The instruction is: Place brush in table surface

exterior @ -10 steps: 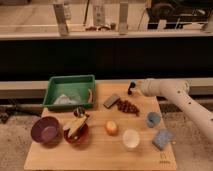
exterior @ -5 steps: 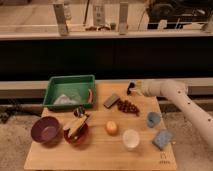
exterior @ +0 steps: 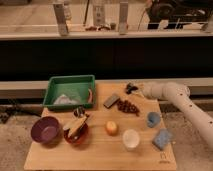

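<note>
My gripper [exterior: 131, 89] is at the end of the white arm [exterior: 167, 92], which reaches in from the right. It hangs low over the far edge of the light tan table surface [exterior: 100, 152], just behind the dark red grape cluster [exterior: 128, 106]. A small dark shape sits at the gripper's tip. I cannot tell the brush apart from the gripper there. No separate brush shows elsewhere on the table.
A green bin [exterior: 70, 90] stands at the back left. A flat grey block [exterior: 111, 100] lies beside the grapes. An orange fruit [exterior: 111, 127], a white cup [exterior: 131, 138], a blue cup [exterior: 153, 119] and a blue sponge [exterior: 162, 138] sit in front. A purple bowl [exterior: 46, 131] and a red bowl [exterior: 76, 132] are at the left.
The white arm's elbow is about where it was. The gripper stays near the same spot at the table's far edge.
</note>
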`<state>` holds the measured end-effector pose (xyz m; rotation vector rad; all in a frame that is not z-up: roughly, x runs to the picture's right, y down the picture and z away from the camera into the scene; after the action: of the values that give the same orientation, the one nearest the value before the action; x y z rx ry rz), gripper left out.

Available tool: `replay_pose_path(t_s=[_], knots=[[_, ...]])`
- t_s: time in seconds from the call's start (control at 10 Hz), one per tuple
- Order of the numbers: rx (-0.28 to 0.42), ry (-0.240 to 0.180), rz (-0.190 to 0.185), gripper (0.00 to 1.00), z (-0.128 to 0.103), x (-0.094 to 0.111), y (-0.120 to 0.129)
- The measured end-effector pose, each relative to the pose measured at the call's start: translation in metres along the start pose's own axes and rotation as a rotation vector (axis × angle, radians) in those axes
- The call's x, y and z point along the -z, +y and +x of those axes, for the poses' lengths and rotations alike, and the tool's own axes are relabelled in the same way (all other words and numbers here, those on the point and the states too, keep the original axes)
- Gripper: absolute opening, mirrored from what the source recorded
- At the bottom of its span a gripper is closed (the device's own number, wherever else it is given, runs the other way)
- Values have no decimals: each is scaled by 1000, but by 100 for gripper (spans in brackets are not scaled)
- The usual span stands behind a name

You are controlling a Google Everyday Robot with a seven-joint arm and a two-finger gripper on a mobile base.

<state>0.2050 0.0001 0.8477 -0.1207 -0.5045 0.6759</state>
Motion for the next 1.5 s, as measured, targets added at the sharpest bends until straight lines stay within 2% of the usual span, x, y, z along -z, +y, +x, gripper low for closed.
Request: replay_pose_path(t_s=[0.2,0.4,0.5,0.6,0.8,1.2,1.5], knots=[[-15,71,1,24,8,7,2],[-22,99,2,44,11,10,3],[-26,126,5,56,14,13,3],[-25,143,4,64,12,13,5],[-26,147,3,78,13,12,5],[-17,174,-12,80,11,8,8],[11,227,-35,80,5,5,11]])
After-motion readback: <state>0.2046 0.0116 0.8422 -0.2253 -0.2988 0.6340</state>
